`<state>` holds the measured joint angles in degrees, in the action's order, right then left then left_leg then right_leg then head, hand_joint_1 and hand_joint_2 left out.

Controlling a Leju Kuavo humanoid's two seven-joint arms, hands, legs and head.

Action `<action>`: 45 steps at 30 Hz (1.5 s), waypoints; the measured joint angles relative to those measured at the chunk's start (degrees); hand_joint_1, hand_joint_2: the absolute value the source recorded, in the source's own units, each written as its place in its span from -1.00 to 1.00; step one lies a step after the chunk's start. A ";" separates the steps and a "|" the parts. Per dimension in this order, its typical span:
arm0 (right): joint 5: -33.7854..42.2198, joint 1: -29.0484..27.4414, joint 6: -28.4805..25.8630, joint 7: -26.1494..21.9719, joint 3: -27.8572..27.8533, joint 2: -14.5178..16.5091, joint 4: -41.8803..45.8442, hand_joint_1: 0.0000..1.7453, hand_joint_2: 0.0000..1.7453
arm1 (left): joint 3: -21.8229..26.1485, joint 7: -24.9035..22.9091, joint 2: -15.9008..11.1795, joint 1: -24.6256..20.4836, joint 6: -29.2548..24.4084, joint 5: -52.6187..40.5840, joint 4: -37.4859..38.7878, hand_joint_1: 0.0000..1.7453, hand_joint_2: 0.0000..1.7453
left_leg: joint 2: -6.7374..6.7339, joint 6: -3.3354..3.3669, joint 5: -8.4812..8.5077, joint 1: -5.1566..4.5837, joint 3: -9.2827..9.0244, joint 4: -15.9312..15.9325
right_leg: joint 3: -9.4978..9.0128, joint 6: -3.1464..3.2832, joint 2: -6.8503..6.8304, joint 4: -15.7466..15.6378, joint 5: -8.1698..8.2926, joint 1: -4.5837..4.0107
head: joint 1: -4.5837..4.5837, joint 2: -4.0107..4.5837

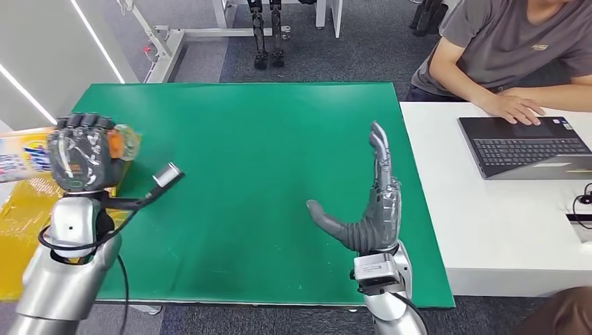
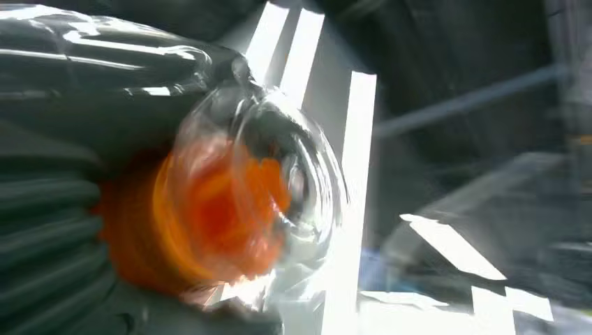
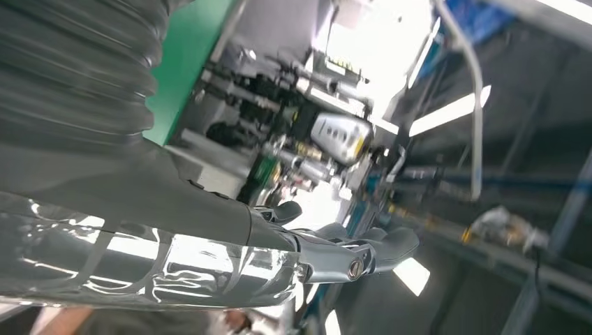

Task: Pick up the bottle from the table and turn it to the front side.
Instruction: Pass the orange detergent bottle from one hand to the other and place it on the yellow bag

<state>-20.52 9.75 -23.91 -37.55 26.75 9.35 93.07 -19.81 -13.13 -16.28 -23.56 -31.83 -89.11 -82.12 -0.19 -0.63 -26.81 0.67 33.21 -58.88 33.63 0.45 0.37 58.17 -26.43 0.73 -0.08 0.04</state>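
Bottle (image 1: 122,143) grasped in my left hand (image 1: 80,152), lifted at the left edge of the green surface (image 1: 265,153)
Bottle lies sideways, orange cap end poking past my fingers; my right hand (image 1: 370,206) released, fingers straight, over the surface

The left hand (image 1: 82,150) hides part of the bottle (image 1: 126,143), whose label (image 1: 21,159) is blurred.

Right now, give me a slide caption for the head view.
Left hand holds the bottle above the green table's left edge; right hand open over it.
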 joint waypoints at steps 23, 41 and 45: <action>6.33 -1.13 -4.42 0.27 -1.13 0.72 5.23 -1.00 1.00 | -9.35 19.76 -3.84 -3.17 6.01 -0.70 31.30 1.00 1.00 | 0.01 -0.05 0.04 0.02 0.03 0.03 | 0.00 0.01 0.00 0.04 0.00 -0.01 | -0.01 0.00; 6.97 -1.05 -4.86 -0.15 -1.81 0.83 5.87 -1.00 1.00 | -3.12 27.21 -0.69 -7.10 10.45 2.39 45.26 1.00 1.00 | 0.02 -0.06 0.05 0.01 0.03 0.03 | -0.02 0.01 -0.02 0.05 0.01 -0.01 | -0.01 0.00; 7.50 -0.94 -5.13 -0.14 -1.81 0.83 5.87 -1.00 1.00 | -2.33 28.60 -0.30 -8.57 11.97 3.43 47.27 1.00 1.00 | 0.08 -0.09 0.07 0.01 0.02 0.03 | -0.04 0.01 -0.06 0.07 0.01 -0.01 | -0.01 0.00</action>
<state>-13.02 8.81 -29.04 -37.69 24.94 10.19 98.95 -22.14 15.47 -16.58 -32.13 -19.86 -85.68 -34.85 -0.11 -0.72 -26.75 0.68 33.23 -58.85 33.59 0.46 0.31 58.24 -26.42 0.73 -0.09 0.04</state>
